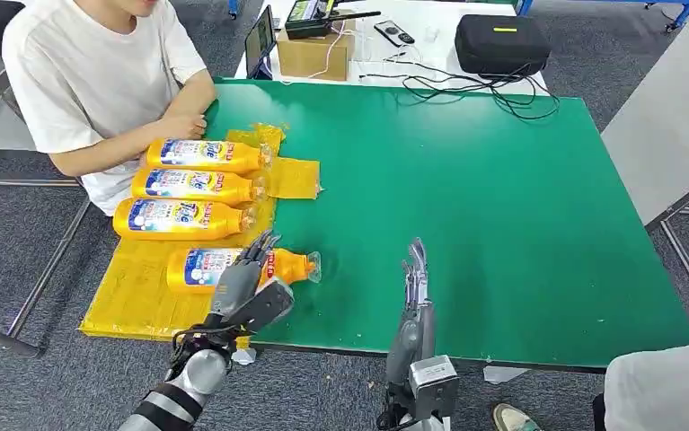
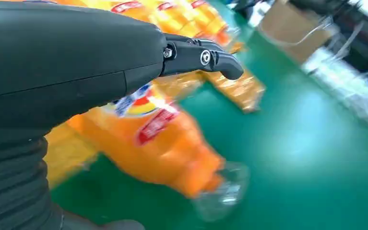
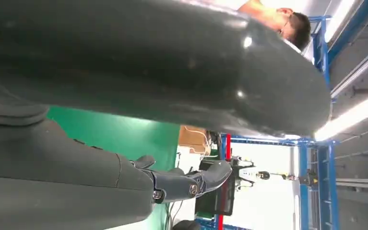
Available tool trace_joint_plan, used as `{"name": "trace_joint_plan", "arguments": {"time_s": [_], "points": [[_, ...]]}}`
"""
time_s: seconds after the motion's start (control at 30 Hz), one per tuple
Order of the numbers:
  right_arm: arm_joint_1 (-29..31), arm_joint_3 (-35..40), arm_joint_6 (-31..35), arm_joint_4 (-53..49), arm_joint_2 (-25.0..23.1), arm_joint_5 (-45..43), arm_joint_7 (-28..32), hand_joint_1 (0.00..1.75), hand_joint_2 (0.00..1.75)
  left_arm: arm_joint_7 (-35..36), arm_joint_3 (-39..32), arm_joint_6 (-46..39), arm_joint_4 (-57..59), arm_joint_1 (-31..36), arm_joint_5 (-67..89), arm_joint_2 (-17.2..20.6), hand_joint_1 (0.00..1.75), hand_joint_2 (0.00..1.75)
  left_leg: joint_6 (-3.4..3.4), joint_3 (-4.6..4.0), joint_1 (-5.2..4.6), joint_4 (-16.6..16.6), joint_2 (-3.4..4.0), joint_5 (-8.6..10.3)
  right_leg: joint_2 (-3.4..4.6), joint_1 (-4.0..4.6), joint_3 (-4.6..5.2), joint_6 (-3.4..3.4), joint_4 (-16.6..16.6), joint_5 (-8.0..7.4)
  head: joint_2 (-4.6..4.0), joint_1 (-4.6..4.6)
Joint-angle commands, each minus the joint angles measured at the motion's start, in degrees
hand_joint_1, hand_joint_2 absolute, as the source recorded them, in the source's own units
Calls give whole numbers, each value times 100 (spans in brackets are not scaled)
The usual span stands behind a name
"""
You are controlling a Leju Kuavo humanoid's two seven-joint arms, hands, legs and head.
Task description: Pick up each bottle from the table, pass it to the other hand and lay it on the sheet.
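left hand over nearest bottle, right hand empty

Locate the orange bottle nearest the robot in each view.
Head view: the nearest orange bottle lies on its side at the yellow sheet's near end, cap over the green table, under the left hand.
Left wrist view: blurred at centre, beyond the hand.
Right wrist view: not in it.
Shared landmark: the green table.
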State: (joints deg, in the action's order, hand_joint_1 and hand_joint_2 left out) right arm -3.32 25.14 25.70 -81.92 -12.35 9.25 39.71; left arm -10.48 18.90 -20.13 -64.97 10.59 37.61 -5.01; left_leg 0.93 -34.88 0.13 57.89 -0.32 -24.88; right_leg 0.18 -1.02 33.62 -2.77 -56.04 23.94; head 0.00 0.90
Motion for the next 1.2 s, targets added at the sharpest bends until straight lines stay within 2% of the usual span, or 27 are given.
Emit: {"name": "trace_joint_plan", "arguments": {"time_s": [0.03, 0.23, 0.27, 0.33, 0.43, 0.5, 0.53, 0.63, 0.67, 0.7, 1.13, 1.17, 1.2], "points": [[121, 16, 120, 415, 160, 102, 29, 0, 0, -704, 349, -259, -1024, -112, -1481, -153, 0, 175, -5, 19, 8, 2, -7, -10, -11, 10, -26, 12, 5, 10, 0, 0], [119, 59, 203, 410, 186, 102, 29, 0, 0, -804, 409, -340, -1062, -103, -1763, -156, 0, 175, -4, 17, 4, -4, 1, -5, -1, 6, -20, 10, 7, 4, 0, -2], [112, 153, 357, 235, 237, 58, 29, 0, 0, -1176, 408, -529, -1169, -114, -2129, -204, 0, 175, -4, 14, 1, -4, 2, -4, 0, 3, -15, 8, 5, 3, 0, 2], [85, 464, 891, -183, 400, -78, 29, 0, 0, -1494, 458, -681, -1544, -178, -2801, -318, 0, 175, -3, 7, 4, 1, -1, -5, -4, 5, -10, 9, 2, 4, 0, 0], [23, 780, 1430, -447, 594, 131, 29, 0, 0, -1488, 527, -269, -2097, -485, -4206, -464, 0, 175, -4, 12, 7, 11, 2, -16, -3, 9, -16, 11, -4, 13, 0, 0], [-174, 474, 1430, -603, 481, 366, 29, 0, 0, -1443, 693, -60, -2237, -712, -4637, -446, 0, 175, -1, 11, 3, 0, 4, -10, 1, 5, -13, 6, 4, 7, 0, 0], [-474, -351, 1430, -1050, -97, 785, 29, 0, 0, -1608, 806, -87, -2233, -901, -4642, -419, 0, 175, -2, 27, 5, 1, 7, -18, 2, 7, -30, 10, 5, 14, 0, 2], [-504, -469, 1430, -1018, -197, 665, 29, 0, 0, -1636, 822, -131, -2208, -975, -4707, -418, 0, 175, -5, 20, 0, 1, -5, -15, -9, 2, -21, 12, -2, 17, 0, 0], [-537, -598, 1430, -850, -263, 730, 29, 0, 0, -1807, 1156, -412, -2140, -1022, -5194, -162, 0, 175, -4, 10, -1, -1, -5, -11, -6, 1, -13, 9, 2, 11, 0, 2], [-590, -703, 1430, -814, -296, 1150, 29, 0, 175, -1818, 1105, -280, -2050, -1122, -5169, -188, 0, 175, -6, 20, 0, -1, -9, -15, -8, 3, -25, 12, 3, 16, 0, 2], [-473, -440, 1430, -313, -202, 955, 29, 0, 175, -1983, 1018, -575, -1173, -943, -4746, -432, 0, 175, -4, 15, 1, -8, -2, -6, -5, 2, -16, 8, 11, 5, 0, 0], [-503, -580, 1430, -377, -294, 1034, 29, 0, 0, -1987, 1026, -563, -1129, -954, -4746, -439, 0, 175, -6, 28, 2, -11, -3, -10, -7, 5, -29, 12, 14, 9, 0, 0], [-559, -825, 1430, -483, -464, 1226, 29, 0, 0, -1987, 1070, -536, -1045, -976, -4751, -430, 0, 175, -4, 16, 1, -9, -6, -6, -8, 2, -18, 8, 12, 5, 0, 0]]}}
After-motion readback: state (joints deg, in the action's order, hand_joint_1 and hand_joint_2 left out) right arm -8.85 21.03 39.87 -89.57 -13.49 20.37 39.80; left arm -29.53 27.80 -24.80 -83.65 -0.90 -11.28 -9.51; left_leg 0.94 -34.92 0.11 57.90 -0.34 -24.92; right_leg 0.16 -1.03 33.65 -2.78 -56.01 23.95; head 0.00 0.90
